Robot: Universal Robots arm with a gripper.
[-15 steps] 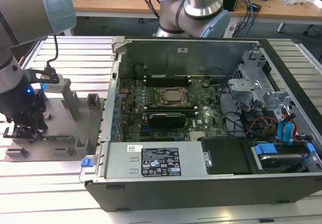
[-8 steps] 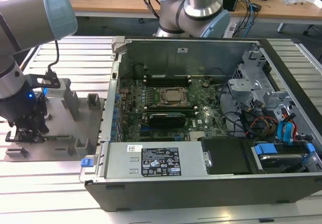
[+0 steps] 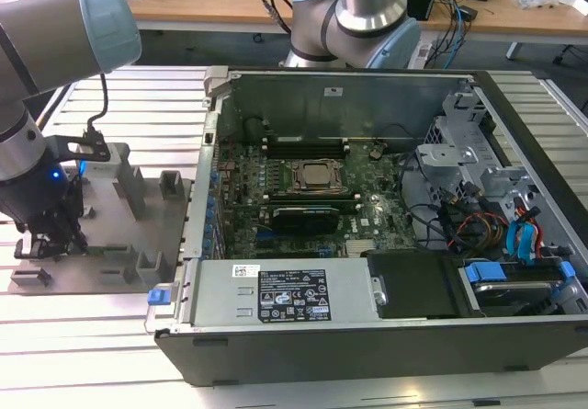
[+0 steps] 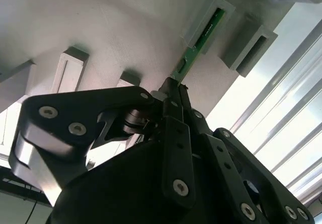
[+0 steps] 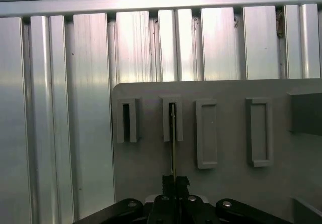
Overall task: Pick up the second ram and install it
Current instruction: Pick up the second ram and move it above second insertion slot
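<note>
The step in hand, as I judge it, is the pick-up of the second ram (image 4: 202, 32); it stands on edge in one pocket of the grey fixture plate (image 3: 110, 236), with an empty pocket on either side of it in the first wrist view; the plate lies on the slatted metal worktop (image 3: 92, 335), at about nine o'clock from the open computer case (image 3: 367, 335) in the exterior view, and my gripper (image 3: 46, 232) is down over the plate's nine-o'clock end. My fingers (image 4: 170, 100) are pressed together, pinching the near end of the thin green stick; in the second wrist view the board comes straight out from between the tips and runs on into its pocket, so it looks gripped but not yet clear of the holder. To do this well I would say the pull must run along the pocket's own line, since any sideways lean could wedge so slim a board against the pocket walls or bend it; the pinch should sit on the bare edge of the board and hold it flat between the pads, not skewed; in the first wrist view the stick (image 5: 173, 148) looks in line with my gripper (image 5: 174, 181), which is a good sign; the grip should be firm enough that the stick cannot pivot, yet no harder than that.
</note>
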